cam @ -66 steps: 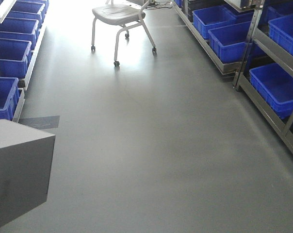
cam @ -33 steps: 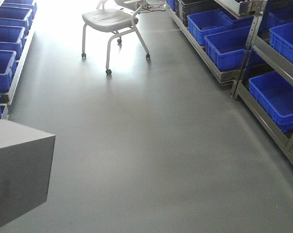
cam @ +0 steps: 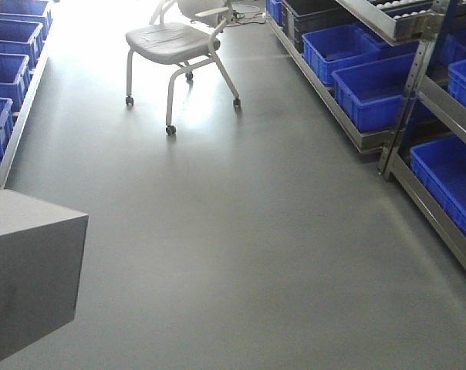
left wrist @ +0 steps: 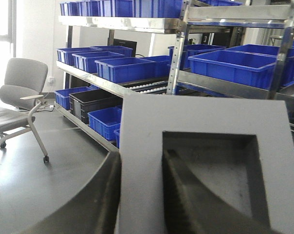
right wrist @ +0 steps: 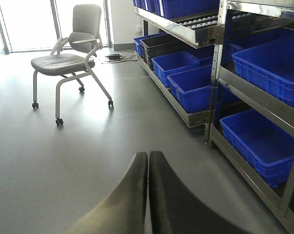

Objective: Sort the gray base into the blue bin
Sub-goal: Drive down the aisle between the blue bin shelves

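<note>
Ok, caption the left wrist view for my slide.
Left gripper clamps the gray base, one finger in its recess, beside shelves of blue bins and a chair.

A gray wheeled chair (cam: 167,38) stands on the smooth gray floor (cam: 241,231). To the chair's right runs a metal shelving rack (cam: 416,85). A black crate (left wrist: 96,105) sits on the rack's lowest level, near the chair.

The gray plastic chair on wheels (cam: 173,38) looks lower and more left now; the left-side blue plastic boxes (cam: 8,65) slid toward the edge
</note>
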